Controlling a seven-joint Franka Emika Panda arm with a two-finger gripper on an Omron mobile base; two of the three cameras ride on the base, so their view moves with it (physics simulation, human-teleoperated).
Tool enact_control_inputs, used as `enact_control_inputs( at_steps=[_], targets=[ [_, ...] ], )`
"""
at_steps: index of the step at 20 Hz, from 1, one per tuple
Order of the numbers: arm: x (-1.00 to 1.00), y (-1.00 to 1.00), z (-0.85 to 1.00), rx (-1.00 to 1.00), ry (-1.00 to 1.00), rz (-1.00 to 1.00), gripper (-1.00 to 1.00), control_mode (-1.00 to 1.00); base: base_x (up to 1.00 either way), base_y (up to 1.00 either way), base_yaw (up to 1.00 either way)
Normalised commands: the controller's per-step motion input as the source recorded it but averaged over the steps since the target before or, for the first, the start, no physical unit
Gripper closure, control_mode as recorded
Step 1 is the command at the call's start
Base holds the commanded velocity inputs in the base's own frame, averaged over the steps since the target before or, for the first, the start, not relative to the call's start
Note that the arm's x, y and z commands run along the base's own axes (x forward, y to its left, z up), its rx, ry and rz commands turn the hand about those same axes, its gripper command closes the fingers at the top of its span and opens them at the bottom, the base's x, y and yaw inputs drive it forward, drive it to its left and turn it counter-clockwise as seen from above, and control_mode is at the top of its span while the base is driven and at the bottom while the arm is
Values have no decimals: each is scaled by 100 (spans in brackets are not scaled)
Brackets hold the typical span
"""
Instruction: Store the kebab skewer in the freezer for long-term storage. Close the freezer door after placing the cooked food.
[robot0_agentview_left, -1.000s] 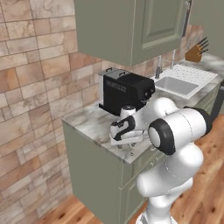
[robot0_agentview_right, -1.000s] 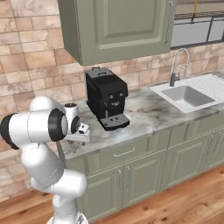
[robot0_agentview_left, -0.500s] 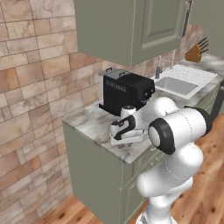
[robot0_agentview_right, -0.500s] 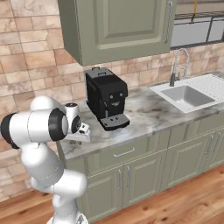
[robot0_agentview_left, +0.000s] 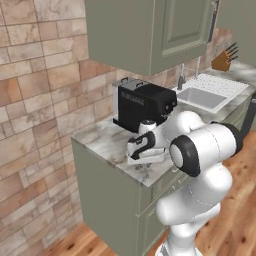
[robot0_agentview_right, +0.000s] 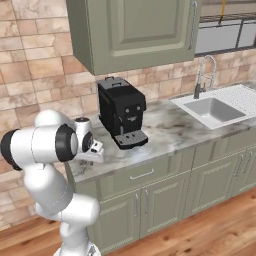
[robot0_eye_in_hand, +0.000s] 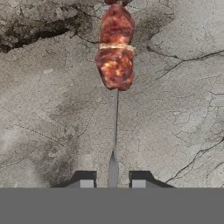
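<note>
Reddish-brown meat on the kebab skewer (robot0_eye_in_hand: 115, 52), grey veined marble counter (robot0_eye_in_hand: 175, 109), black coffee machine (robot0_agentview_right: 121, 111).

Glossy white rounded arm segments, dark grey joint rings, end effector (robot0_eye_in_hand: 113, 183) with small dark fingertips.

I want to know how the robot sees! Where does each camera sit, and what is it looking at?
Left base view: sits behind the arm on its left, looking forward and down at the marble counter and black coffee machine; the white arm rises at lower right.
Right base view: sits behind on the right, looking at the same counter, coffee machine and sink; the arm rises at lower left.
Hand view: rides on the hand, looking along the tool at the kebab skewer on the counter; the skewer's stick runs between the two dark fingertips.
Both base views share the coffee machine and sink.
</note>
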Motion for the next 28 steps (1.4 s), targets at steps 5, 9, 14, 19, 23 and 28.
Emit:
enact_control_inputs(
  at_steps=[5, 9, 14, 19, 23, 28],
  targets=[
    [-35, -5, 94, 14, 0, -2, 100, -100, 0, 0, 0],
    [-60, -1, 100, 13, 0, -5, 100, -100, 0, 0, 0],
    [-84, 0, 99, 4, 0, -3, 100, -100, 0, 0, 0],
    [-45, -23, 85, -10, 5, 0, 100, -100, 0, 0, 0],
    [-38, -11, 95, -15, 14, -1, 100, -100, 0, 0, 0],
    [-46, -23, 54, -18, 17, -12, 100, -100, 0, 0, 0]
  ],
)
